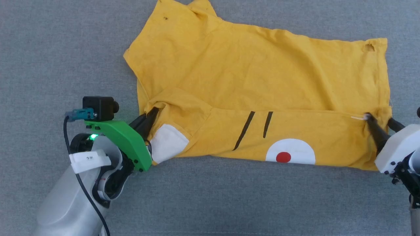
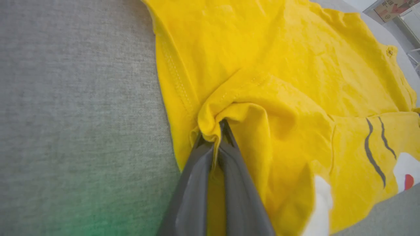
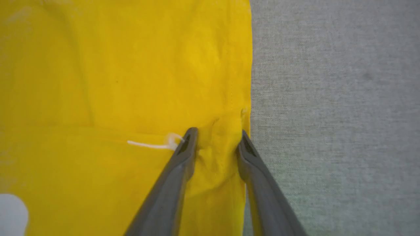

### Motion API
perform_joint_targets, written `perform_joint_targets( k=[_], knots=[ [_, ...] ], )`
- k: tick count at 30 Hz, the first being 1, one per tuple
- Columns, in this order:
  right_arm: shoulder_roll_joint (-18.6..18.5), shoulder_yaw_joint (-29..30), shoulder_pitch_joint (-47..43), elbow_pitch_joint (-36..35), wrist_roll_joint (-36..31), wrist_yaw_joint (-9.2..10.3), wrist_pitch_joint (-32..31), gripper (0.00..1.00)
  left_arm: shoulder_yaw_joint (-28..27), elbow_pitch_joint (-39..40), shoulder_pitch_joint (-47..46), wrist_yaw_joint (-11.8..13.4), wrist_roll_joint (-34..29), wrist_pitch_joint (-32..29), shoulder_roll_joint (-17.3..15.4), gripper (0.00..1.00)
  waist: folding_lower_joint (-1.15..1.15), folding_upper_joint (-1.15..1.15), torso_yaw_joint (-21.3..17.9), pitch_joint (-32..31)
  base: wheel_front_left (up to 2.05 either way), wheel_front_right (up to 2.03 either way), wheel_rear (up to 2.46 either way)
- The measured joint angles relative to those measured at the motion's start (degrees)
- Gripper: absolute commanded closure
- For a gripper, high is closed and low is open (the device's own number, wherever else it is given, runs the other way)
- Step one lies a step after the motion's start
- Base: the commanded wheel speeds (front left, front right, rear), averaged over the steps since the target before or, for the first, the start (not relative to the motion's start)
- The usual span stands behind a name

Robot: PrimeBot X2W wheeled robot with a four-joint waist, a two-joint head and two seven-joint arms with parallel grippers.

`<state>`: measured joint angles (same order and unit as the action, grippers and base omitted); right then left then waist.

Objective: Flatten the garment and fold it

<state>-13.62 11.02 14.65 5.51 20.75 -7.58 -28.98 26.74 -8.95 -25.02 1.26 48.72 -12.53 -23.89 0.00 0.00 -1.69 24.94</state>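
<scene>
Mustard-yellow cotton, the shirt (image 1: 262,72) lay spread on the grey bench (image 1: 59,49), its length running left to right in the head view. Its near edge was folded up over the body in a long band, showing the printed side: two slanted black strokes (image 1: 249,129), a white disc (image 1: 290,151) with a red dot (image 1: 283,157), and a white patch (image 1: 167,142) at the band's left end. One sleeve pointed to the far left, with a dark speck (image 1: 165,18) on it. A small hole (image 1: 369,47) sat near the far right corner.

At the band's left end the left fingers (image 1: 146,123) were clenched on a bunched ridge of the cloth; in the left wrist view the fingers (image 2: 236,183) pinched that fold between them, beside a stitched hem of the shirt (image 2: 295,65).

At the right end the right fingers (image 1: 374,129) stood apart, released, over the band's corner. In the right wrist view those fingers (image 3: 170,183) flanked a puckered bit of the shirt (image 3: 131,65) just inside its side edge, one tip by a loose white thread (image 3: 147,144), the other at the edge, with bare bench (image 3: 328,98) beyond.

A green bracket (image 1: 124,137) and a black camera (image 1: 98,107) rode the left wrist, with a dark cable (image 1: 78,183) trailing down the pale forearm (image 1: 65,206).
</scene>
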Motion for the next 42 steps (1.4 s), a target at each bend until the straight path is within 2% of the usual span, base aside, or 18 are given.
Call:
perform_joint_targets(
  k=[1, 6, 11, 18, 23, 27, 32, 38, 42],
  knots=[
    [0.21, -0.02, -0.03, -0.11, 0.22, 0.0, -0.12, 0.0, -0.13, 0.11, 0.41, 0.13, 0.11, 0.25, 0.02, 0.0, 0.0, 0.0, -0.01, -0.36, 0.0, 0.0, 0.0],
    [0.77, 1.1, -1.6, -2.15, 0.96, 0.0, -0.35, 0.0, -1.21, 1.42, 3.38, 0.98, 0.11, 3.34, 0.05, 0.0, 0.0, 0.0, -0.06, -2.57, 0.0, 0.0, 0.0],
    [2.8, 4.31, -3.97, -7.64, 1.0, 0.0, 2.12, 0.0, -3.89, 5.03, 6.88, 2.92, -0.64, 9.82, -0.15, 0.0, 0.0, 0.0, -0.02, -5.43, 0.0, 0.0, 0.0],
    [8.7, 10.39, -8.01, -15.34, -3.38, 0.01, 12.28, 0.0, -7.93, 12.62, 14.04, 7.47, -5.36, 23.84, 0.56, 0.0, 0.0, 0.0, 0.43, -9.42, 0.0, 0.0, 0.0],
    [10.32, 10.21, -12.29, -16.72, -7.81, 0.01, 20.03, 0.0, -10.27, 16.81, 20.08, 8.87, -10.92, 27.02, 2.82, 0.0, 0.0, 0.0, 0.75, -11.69, 0.0, 0.0, 0.0],
    [10.58, 10.17, -15.78, -16.18, -11.05, 0.01, 26.75, 0.0, -13.01, 19.11, 24.86, 8.65, -16.41, 27.15, 6.67, 0.0, 0.0, 0.0, 1.06, -12.97, 0.0, 0.0, 0.0],
    [10.65, 9.05, -19.81, -12.65, -11.91, 0.01, 32.62, 0.0, -15.08, 18.49, 30.28, 5.88, -22.56, 27.27, 10.79, 0.0, 0.0, 0.0, 1.56, -13.89, 0.0, 0.0, 0.0],
    [10.7, 7.61, -21.77, -9.16, -10.73, 0.01, 35.68, 0.0, -16.49, 15.5, 33.52, 2.8, -26.29, 27.26, 14.81, 0.0, 0.0, 0.0, 2.32, -15.04, 0.0, 0.0, 0.0],
    [10.72, 6.88, -21.76, -8.15, -10.67, 0.01, 36.16, 0.0, -17.67, 13.97, 34.03, 1.22, -27.81, 27.26, 16.28, 0.0, 0.0, 0.0, 2.68, -16.08, 0.0, 0.0, 0.0]
  ],
)
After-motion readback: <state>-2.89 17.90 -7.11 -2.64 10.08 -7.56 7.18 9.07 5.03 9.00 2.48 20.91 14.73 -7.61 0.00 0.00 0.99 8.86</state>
